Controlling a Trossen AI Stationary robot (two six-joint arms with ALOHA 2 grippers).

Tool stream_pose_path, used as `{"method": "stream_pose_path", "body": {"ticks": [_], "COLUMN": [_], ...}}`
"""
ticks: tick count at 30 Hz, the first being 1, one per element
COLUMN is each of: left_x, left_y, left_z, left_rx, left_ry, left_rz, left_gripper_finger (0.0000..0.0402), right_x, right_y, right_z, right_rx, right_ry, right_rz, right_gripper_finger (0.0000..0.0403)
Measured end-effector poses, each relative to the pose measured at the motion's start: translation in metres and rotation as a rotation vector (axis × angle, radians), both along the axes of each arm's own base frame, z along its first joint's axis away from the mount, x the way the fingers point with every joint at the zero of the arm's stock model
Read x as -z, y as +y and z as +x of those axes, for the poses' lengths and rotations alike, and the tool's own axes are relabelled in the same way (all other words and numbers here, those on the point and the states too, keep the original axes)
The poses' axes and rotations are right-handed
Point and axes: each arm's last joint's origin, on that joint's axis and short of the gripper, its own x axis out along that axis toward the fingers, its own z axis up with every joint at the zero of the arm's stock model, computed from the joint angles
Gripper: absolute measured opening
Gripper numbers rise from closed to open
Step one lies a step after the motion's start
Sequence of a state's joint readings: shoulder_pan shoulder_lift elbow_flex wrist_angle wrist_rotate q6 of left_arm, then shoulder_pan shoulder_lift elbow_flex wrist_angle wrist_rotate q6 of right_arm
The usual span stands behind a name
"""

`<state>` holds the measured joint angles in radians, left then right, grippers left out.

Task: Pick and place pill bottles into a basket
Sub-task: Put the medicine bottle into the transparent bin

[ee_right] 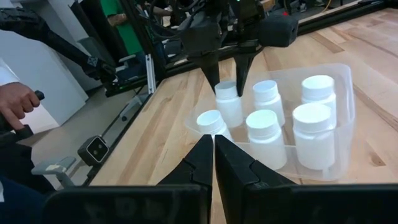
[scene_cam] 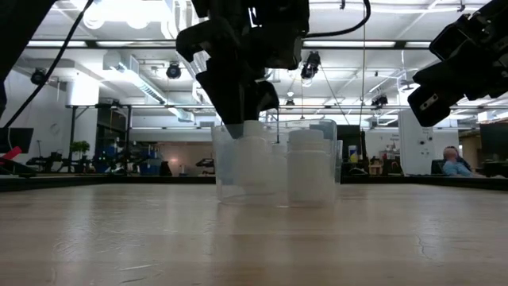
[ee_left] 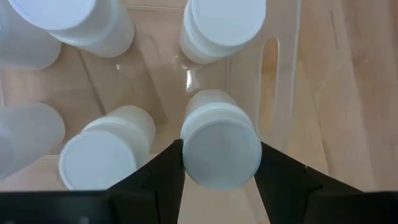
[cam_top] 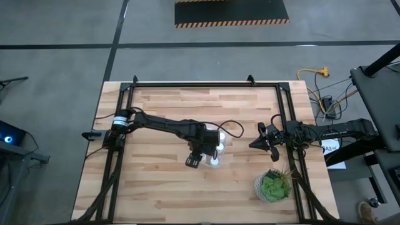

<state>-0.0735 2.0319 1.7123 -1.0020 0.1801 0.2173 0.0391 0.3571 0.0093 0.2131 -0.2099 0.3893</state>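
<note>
The bottle you care about sits squarely between the left gripper's jaws, which are still part open around its white cap and neck, and it stands inside the clear basket at a corner, just beside the wall. Judging by its look, it is light, rigid plastic with a smooth cap, so it should not crush, but it could slip or swing if you pinch only the cap edge; a hold just under the cap, on the neck, looks safest. Beyond the jaws, five other bottles stand upright in the basket, close enough that the fingers have little room, so you should open only slightly when you let go and lift straight up. The basket itself looks thin and light and may slide on the wooden table if nudged. Your right gripper waits well apart, near the table's edge, its jaws pressed together on nothing, with the potted plant beside it
</note>
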Motion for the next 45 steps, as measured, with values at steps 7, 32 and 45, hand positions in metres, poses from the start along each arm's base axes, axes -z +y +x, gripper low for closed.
{"method": "stream_pose_path", "body": {"ticks": [7, 32, 45], "left_x": [0.0, 0.009, 0.011], "left_y": [0.0, 0.001, 0.001], "left_z": [0.0, -0.001, 0.0], "left_rx": [0.0, -0.034, -0.037], "left_ry": [0.0, 0.029, 0.038], "left_rz": [-0.001, 0.025, 0.024], "left_gripper_finger": [0.0163, 0.0163, 0.0163], "right_x": [0.0, 0.0, 0.0], "right_y": [0.0, 0.0, 0.0], "right_z": [0.0, 0.0, 0.0], "right_rx": [0.0, 0.0, 0.0], "right_ry": [0.0, 0.0, 0.0], "right_rz": [0.0, 0.0, 0.003], "right_gripper_finger": [0.0008, 0.0008, 0.0009]}}
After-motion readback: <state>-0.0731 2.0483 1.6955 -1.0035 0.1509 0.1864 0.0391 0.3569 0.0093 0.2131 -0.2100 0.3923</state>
